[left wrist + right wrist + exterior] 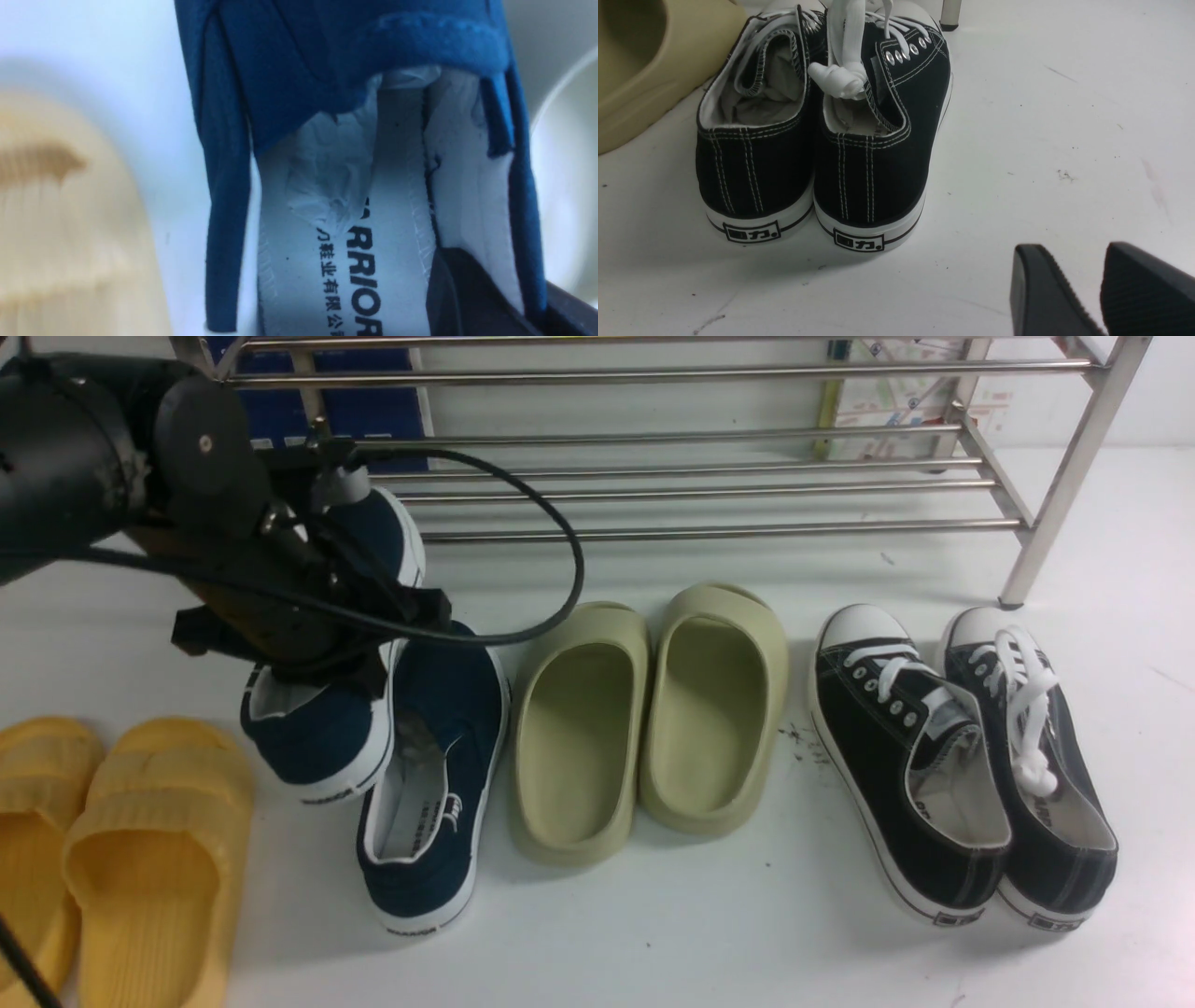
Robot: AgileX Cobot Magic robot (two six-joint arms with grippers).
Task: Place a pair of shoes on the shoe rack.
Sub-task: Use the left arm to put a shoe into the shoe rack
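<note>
Navy slip-on [322, 747] in L tool [322, 667], mate [429, 784] beside

On the floor [700, 933], from left to right: ribbed slides [121, 840], one slip-on sneaker [439, 695], foam slides [644, 719], lace-up sneakers [962, 756]. Behind them: shoe rack [709, 485]. Held in the air: the left slip-on sneaker [322, 737].

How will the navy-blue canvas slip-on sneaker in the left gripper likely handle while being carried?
Likely floppy at the grip: the left gripper pinches the navy-blue canvas slip-on sneaker by its thin cloth side wall, which may fold. Probably light, since one edge pinch seems to carry it tilted. The white rubber sole looks stiffer, so its overall shape should hold.
</note>
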